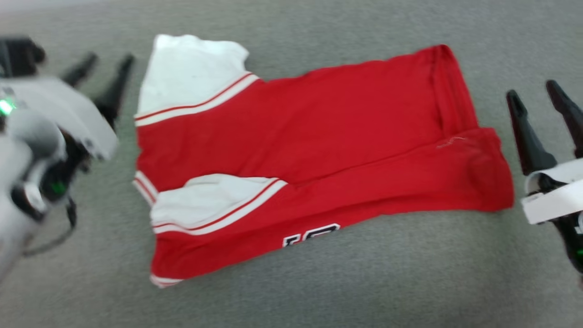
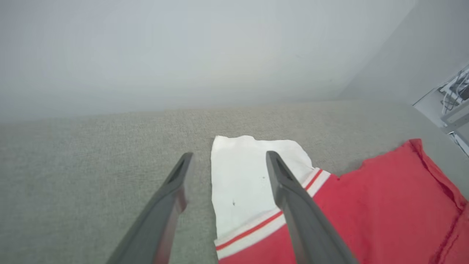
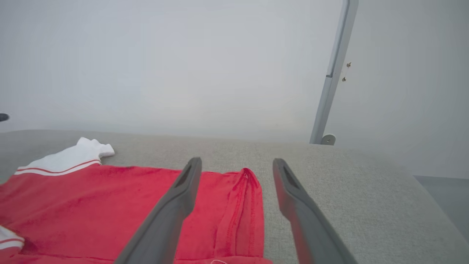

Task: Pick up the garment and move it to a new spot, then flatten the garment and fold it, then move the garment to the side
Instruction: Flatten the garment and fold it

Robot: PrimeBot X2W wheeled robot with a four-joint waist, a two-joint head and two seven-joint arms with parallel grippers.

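The garment (image 1: 319,136), a red T-shirt with white sleeves and striped trim, lies folded lengthwise on the grey cloth surface (image 1: 319,282), sleeves at the left, hem at the right. A piece of white print (image 1: 312,234) peeks out at its near edge. My left gripper (image 1: 105,68) hovers open just left of the far white sleeve (image 2: 242,176), holding nothing. My right gripper (image 1: 537,98) stands open beside the hem (image 3: 242,209) at the right, also with nothing in it.
The grey padded surface extends around the shirt on all sides. A pale wall rises behind it. A metal post (image 3: 331,73) stands behind the surface's far right edge, and cables (image 2: 454,91) show past the right corner.
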